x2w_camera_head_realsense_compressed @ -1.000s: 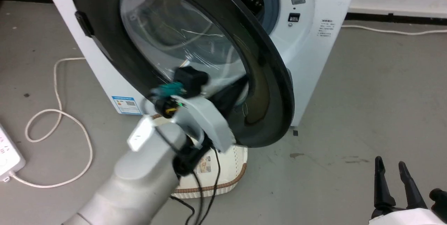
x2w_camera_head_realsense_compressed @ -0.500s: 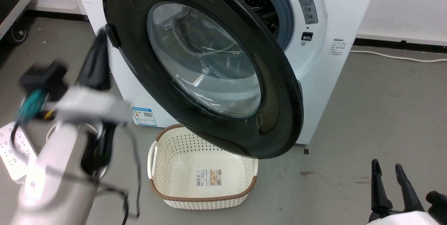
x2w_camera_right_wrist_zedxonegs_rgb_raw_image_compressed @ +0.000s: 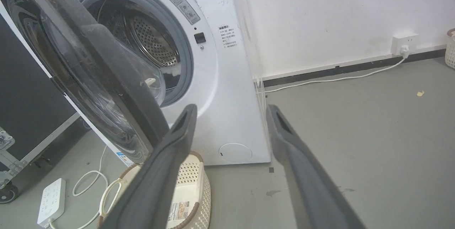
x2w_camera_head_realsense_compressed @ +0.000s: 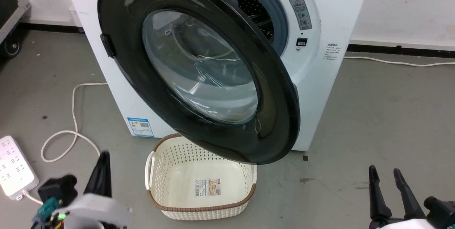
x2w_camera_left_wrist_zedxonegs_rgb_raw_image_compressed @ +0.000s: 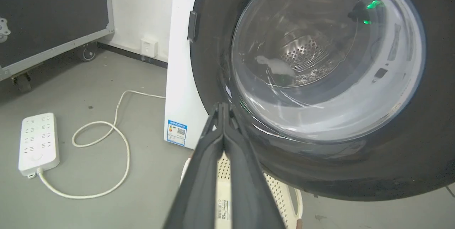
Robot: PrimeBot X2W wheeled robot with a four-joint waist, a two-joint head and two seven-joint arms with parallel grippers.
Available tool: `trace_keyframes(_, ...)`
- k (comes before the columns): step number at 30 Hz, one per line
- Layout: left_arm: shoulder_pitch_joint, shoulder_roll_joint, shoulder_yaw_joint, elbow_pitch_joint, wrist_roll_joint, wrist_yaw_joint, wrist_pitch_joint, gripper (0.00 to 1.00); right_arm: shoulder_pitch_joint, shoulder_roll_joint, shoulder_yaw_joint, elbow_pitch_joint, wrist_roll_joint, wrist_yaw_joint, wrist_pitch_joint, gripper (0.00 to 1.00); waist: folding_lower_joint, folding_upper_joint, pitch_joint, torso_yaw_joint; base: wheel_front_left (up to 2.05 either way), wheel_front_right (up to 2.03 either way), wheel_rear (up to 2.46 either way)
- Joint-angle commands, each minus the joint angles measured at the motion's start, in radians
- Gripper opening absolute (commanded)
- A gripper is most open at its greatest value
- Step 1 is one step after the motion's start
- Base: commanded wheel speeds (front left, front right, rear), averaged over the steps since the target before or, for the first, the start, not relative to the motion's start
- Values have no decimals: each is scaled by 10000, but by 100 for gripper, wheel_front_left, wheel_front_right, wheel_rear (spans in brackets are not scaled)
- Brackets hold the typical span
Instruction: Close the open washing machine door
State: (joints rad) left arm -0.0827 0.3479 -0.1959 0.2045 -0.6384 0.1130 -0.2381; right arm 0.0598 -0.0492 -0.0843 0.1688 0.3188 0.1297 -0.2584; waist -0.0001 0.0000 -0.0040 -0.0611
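Scene, largest first: washing machine [x2w_camera_head_realsense_compressed: 320, 90] stands ahead of both tools, its drum opening [x2w_camera_head_realsense_compressed: 256, 12] exposed. The washing machine door [x2w_camera_head_realsense_compressed: 277, 115] hangs part open, up and right of the left tool [x2w_camera_left_wrist_zedxonegs_rgb_raw_image_compressed: 222, 108] and up and left of the right tool [x2w_camera_head_realsense_compressed: 384, 170]. Its free edge is well off the front panel. A laundry basket [x2w_camera_head_realsense_compressed: 206, 214] sits on the floor below the door's lower rim, just right of the left tool. A power strip [x2w_camera_head_realsense_compressed: 14, 166] lies to that tool's left.

Change: one second ago the left arm is up against the lower part of the door; half a second ago it swings out left. Now the left tool is low and well apart from the door, fingers pressed together, holding nothing. The right tool stays low, fingers spread, empty. The head camera has shifted, so door angle is hard to compare.

Reading: contact has ended with no latch. The task is not done; the door likely needs another push on its outer face toward the machine.
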Motion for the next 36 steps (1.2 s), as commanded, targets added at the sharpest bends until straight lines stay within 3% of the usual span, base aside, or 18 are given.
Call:
trace_keyframes(1, 78, -5, 54, 6, -32, 19, -19, 0, 127, -10, 26, -54, -40, 10, -34, 100, 1, 0, -11, -13, 0, 0, 0)
trace_keyframes(2, 176, -6, 69, 25, -49, 32, -28, 3, 140, -10, 28, -58, -34, 10, -34, 100, 1, 0, -24, -12, 0, 0, 0)
trace_keyframes(3, 248, -15, 84, 34, -60, 35, -41, 37, 157, -10, 26, -62, -32, 10, -34, 100, 1, 0, -38, -3, 0, 0, 0)
trace_keyframes(4, 296, -25, 89, 34, -61, 29, -54, 88, 177, -10, 26, -65, -33, 10, -34, 100, 1, 0, -56, 9, 0, 0, 0)
trace_keyframes(5, 330, -37, 96, 17, -41, 36, -72, 100, 200, -10, 30, -66, -36, 10, -34, 100, 1, 0, -77, 20, 0, 0, 0)
trace_keyframes(14, 514, -76, 339, -619, 569, 21, -219, 100, 231, -10, 68, -231, -181, 10, -34, 100, 1, 0, -120, 53, 0, 0, 0)
trace_keyframes(15, 534, -110, 364, -707, 641, 6, -224, 100, 207, -10, 109, -269, -188, 10, -34, 33, 1, 0, -114, 63, 0, 0, 0)
trace_keyframes(16, 555, -139, 387, -778, 711, -5, -227, 100, 167, -10, 178, -349, -209, 10, -34, 0, 1, 0, -104, 74, 0, 0, 0)
trace_keyframes(20, 600, -259, 564, -1101, 986, -45, -233, 100, -156, -10, 869, -745, -215, 10, -34, 0, 1, 0, -25, 112, 0, 0, 0)
trace_keyframes(27, 679, -456, 867, -1439, 1269, -197, -235, 100, -1319, -10, 3330, -256, -367, 10, 459, 0, 1, 0, 310, 212, 0, 0, 0)
trace_keyframes(36, 301, -699, 1096, -1422, 1451, -585, -236, 100, -3240, -10, 3144, 1867, -307, 10, 393, 0, 1, 0, 929, 653, 0, 0, 0)
